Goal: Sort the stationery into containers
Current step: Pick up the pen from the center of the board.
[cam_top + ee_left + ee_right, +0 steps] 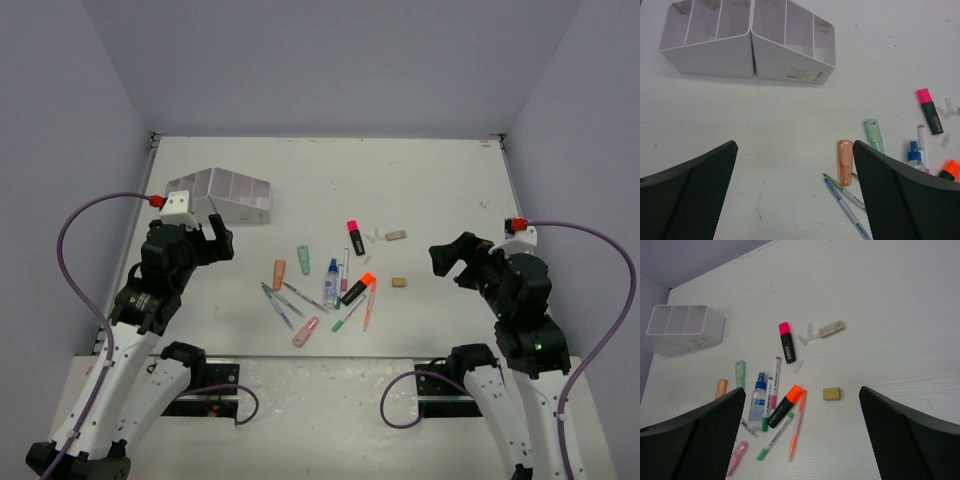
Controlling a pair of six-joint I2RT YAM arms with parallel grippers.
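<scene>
Currently both my hands hang spread and empty: left hand (207, 241) by the containers (225, 190), right hand (450, 262) beside the stationery (330, 285) scattered on the surface (440, 180), presumably poised for picking.

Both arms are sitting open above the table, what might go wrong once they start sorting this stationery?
The blue-capped bottle, a white marker and the orange highlighter lie packed together, so pinching one may drag its neighbours. The thin pens lie flat and may slip. The organiser has narrow compartments; a tilted pen could catch a divider.
</scene>
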